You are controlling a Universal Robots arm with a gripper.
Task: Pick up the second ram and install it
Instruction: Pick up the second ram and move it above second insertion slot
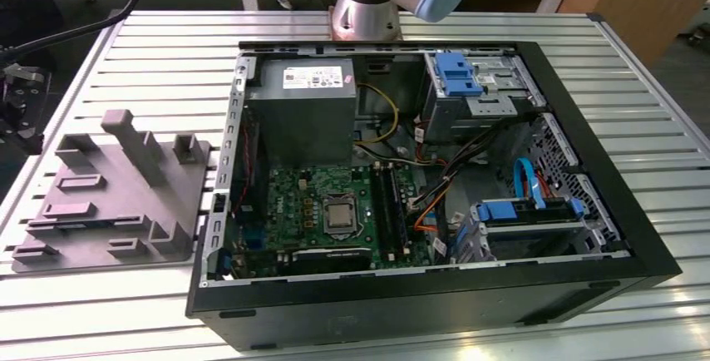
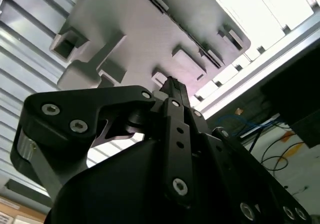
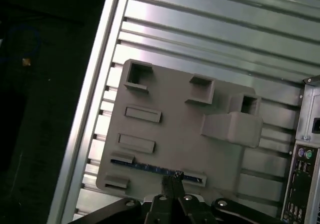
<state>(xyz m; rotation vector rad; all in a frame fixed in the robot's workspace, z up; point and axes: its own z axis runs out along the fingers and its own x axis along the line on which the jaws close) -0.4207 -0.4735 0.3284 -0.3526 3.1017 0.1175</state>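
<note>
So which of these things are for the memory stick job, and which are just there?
For the job: the second ram in the grey tray; the tool well above it; the motherboard in the open computer.
Just there: the power supply; the blue drive bracket; the slatted table.

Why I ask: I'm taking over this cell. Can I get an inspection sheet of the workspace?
Surface: slatted metal table carrying a grey tray and an open computer case.
Job's things: second ram lying in the tray.
Clutter: nothing seen.
End effector: over the tray, well above the ram; no contact.
Cables: coloured wires inside the case.
Surroundings: arm's base beside the case; wooden furniture behind.
</note>
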